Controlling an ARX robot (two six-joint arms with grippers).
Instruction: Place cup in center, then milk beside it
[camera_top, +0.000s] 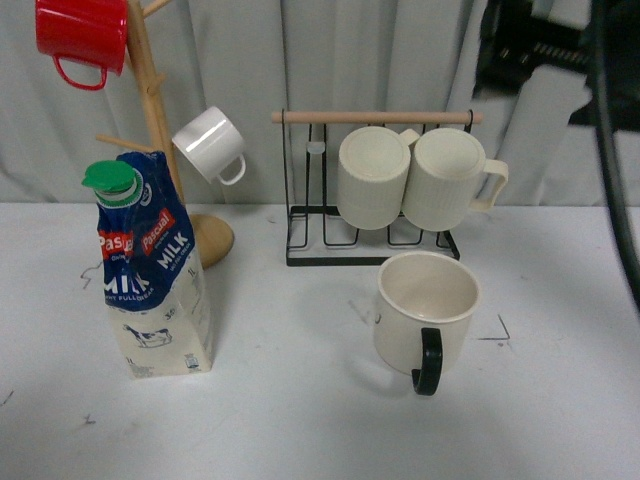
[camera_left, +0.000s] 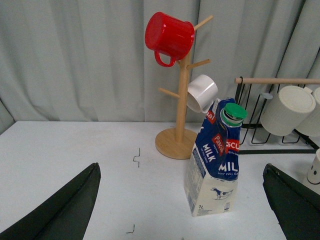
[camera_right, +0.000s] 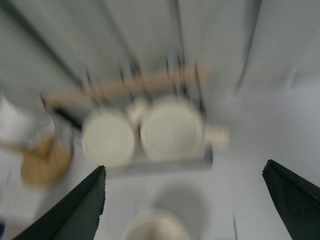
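We see a white table (camera_top: 300, 420) before a pale grey curtain (camera_top: 330, 60). At the back left stands a wooden mug tree (camera_top: 152, 100), with a red mug (camera_top: 82, 35) hung high on it and a small white mug (camera_top: 210, 143) lower down. To its right sits a black wire rack (camera_top: 300, 215) with a wooden rod across the top, holding two ribbed cream mugs (camera_top: 373, 178) side by side on their sides. A dark arm (camera_top: 540, 45) crosses the top right corner, above everything. The cup (camera_top: 425, 310) stands upright on the table just in front of the rack, right of the middle. It is wide and cream, with an open mouth and its black handle turned toward us. Small pen marks lie on the table near it. The milk (camera_top: 150, 270) stands upright well to the left, apart from the cup and just in front of the tree's round base. It is a tall carton with a blue and red top reading "MILK", a cream base with a cow drawing, and a green cap on its creased peak. In the left wrist view the left fingers (camera_left: 65, 210) are spread wide and hold nothing, with the milk ahead of them. The right wrist view is blurred. The right fingers (camera_right: 295, 200) are also wide apart and empty, with the rack ahead and the cup's rim at the picture's edge.
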